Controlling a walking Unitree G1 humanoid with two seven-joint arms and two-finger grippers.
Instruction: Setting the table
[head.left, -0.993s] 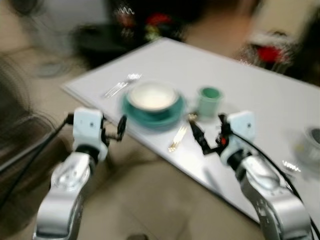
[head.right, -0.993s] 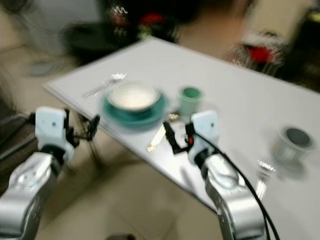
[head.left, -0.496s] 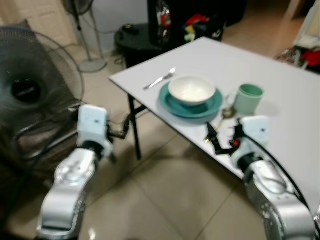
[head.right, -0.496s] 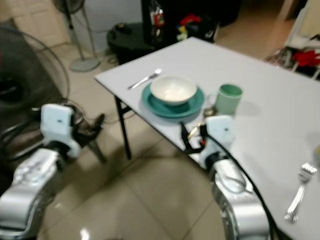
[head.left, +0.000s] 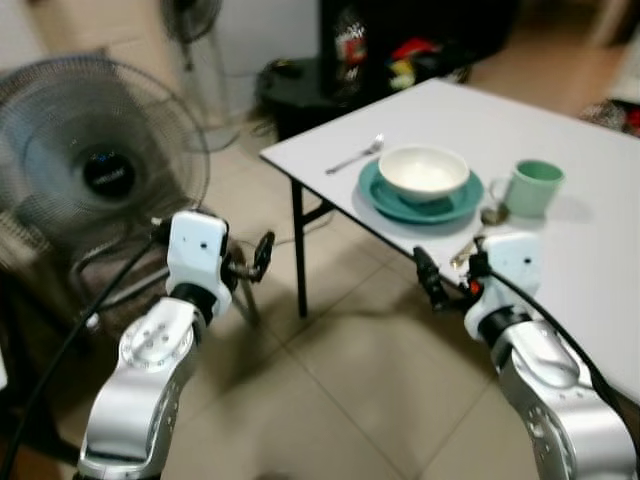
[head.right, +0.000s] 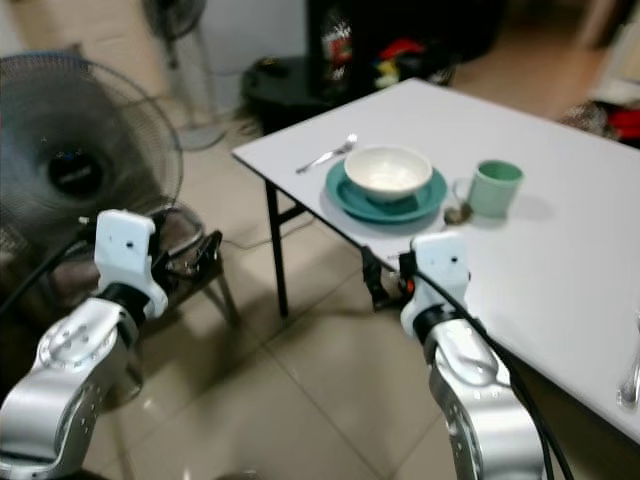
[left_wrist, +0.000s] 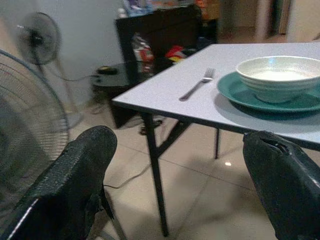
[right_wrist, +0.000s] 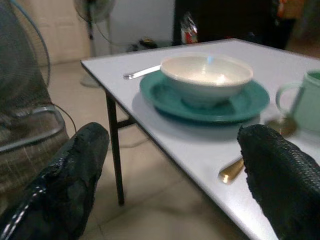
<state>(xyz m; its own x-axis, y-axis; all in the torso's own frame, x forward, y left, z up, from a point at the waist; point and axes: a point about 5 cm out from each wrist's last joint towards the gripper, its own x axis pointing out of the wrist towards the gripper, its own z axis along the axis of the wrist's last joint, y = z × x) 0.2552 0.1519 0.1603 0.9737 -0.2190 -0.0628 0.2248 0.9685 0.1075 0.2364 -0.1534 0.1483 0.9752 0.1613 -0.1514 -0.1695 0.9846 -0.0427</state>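
A white table (head.left: 570, 125) stands ahead on the right. On it a white bowl (head.left: 424, 170) sits in a teal plate (head.left: 382, 196). A silver fork (head.left: 355, 157) lies left of the plate, a green mug (head.left: 535, 186) stands right of it, and a gold spoon (right_wrist: 232, 171) lies near the front edge. My left gripper (head.left: 255, 262) is open and empty over the floor, left of the table. My right gripper (head.left: 440, 285) is open and empty, just short of the table's front edge, level with the plate.
A large floor fan (head.left: 100, 170) stands close on the left, with a second fan (head.left: 190, 15) farther back. A dark cabinet (head.left: 400, 40) is behind the table. Another fork (head.right: 630, 380) lies near the table's front edge, at the far right of my view. Tiled floor (head.left: 340, 380) lies below.
The camera has pulled back and swung left, so the table now sits farther right and the big fan has come into view. Both grippers stay open and empty.
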